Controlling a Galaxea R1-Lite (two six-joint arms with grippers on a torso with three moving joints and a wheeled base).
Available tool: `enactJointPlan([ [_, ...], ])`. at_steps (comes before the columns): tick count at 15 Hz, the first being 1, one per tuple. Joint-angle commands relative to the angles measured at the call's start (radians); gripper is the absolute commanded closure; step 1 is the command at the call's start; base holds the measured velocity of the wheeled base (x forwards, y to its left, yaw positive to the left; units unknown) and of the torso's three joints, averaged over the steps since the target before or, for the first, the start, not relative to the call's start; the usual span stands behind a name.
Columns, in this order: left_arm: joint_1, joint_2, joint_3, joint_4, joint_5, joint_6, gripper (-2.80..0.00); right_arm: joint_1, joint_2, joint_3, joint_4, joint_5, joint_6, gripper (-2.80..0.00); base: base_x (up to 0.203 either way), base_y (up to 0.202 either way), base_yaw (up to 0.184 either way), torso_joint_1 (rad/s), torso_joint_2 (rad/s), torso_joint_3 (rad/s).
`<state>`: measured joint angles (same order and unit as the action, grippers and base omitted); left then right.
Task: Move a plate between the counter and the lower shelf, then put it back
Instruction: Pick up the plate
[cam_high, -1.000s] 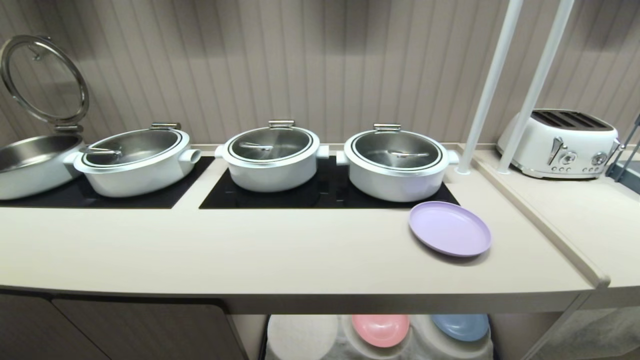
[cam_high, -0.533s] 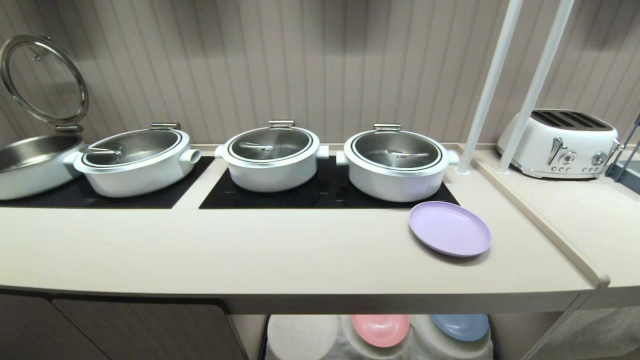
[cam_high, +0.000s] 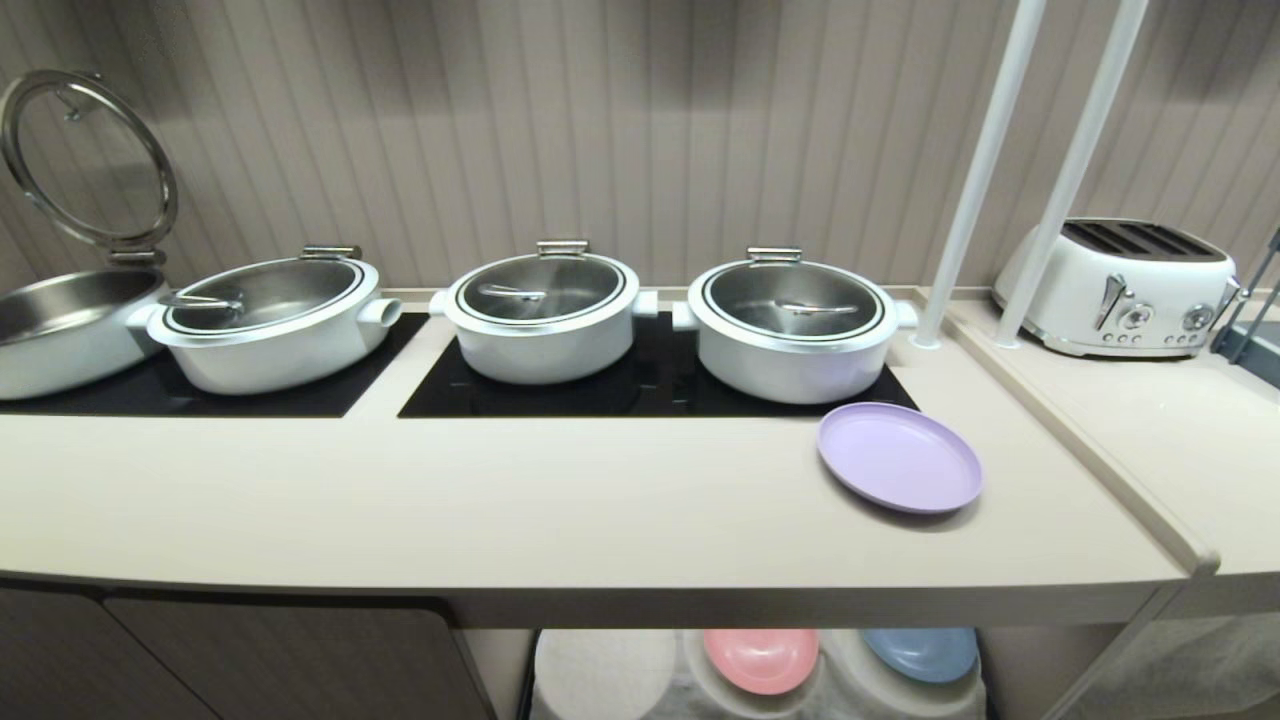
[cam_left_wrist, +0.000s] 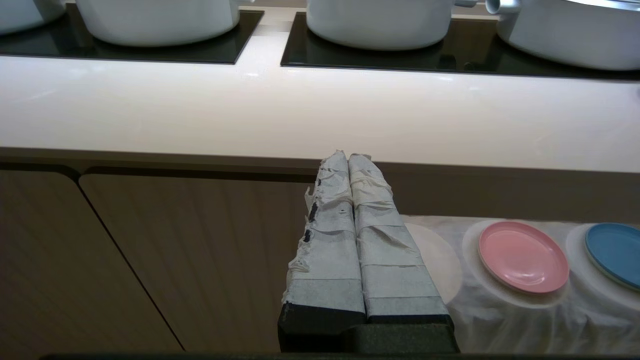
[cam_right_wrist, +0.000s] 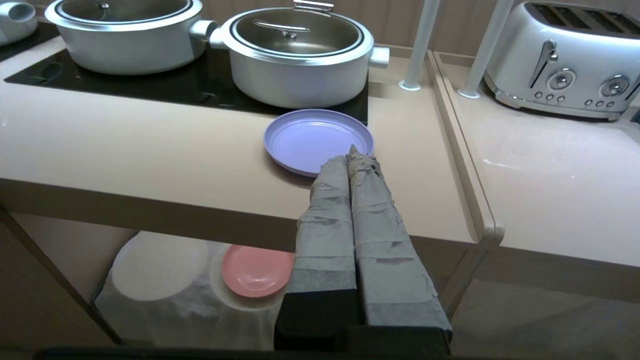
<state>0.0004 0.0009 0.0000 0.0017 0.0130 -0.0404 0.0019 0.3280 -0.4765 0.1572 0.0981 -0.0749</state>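
Plate (cam_high: 899, 457) rests on counter (cam_high: 500, 500) near right pot, untouched; right gripper (cam_right_wrist: 356, 152) aimed at it, jaws together; left gripper (cam_left_wrist: 346, 159) jaws together, idle.

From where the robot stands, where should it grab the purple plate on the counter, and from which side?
Probably by the near rim of the plate, coming from the counter's front edge. It lies flat and shallow, so only the raised rim offers a pinch. A white pot crowds its far side; the near side looks free. The right gripper, shut, must open first.

Beige counter (cam_high: 560, 500), lilac plate (cam_high: 899, 457), white pots (cam_high: 545, 315) on hobs (cam_high: 650, 390)
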Motion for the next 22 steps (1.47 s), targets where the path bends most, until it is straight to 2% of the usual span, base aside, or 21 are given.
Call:
enactJointPlan([
  [1,0.000,0.001,0.000,0.000,0.001,-0.001,0.00,0.000,0.229,-0.083,0.002,0.001,0.002,0.00,0.000,0.000,0.000,0.000,0.00,0.000],
  [5,0.000,0.001,0.000,0.000,0.001,-0.001,0.00,-0.001,0.499,-0.208,0.006,0.002,0.026,0.00,0.000,0.000,0.000,0.000,0.00,0.000],
  [11,0.001,0.001,0.000,0.000,0.001,-0.001,0.00,-0.008,0.907,-0.454,0.074,0.001,0.150,0.00,0.000,0.000,0.000,0.000,0.00,0.000],
  [16,0.001,0.001,0.000,0.000,0.001,-0.001,0.00,-0.047,1.212,-0.619,0.184,0.000,0.188,0.00,0.000,0.000,0.000,0.000,0.00,0.000],
  [22,0.001,0.001,0.000,0.000,0.001,-0.001,0.00,-0.103,1.512,-0.766,0.224,0.001,0.230,0.00,0.000,0.000,0.000,0.000,0.00,0.000],
])
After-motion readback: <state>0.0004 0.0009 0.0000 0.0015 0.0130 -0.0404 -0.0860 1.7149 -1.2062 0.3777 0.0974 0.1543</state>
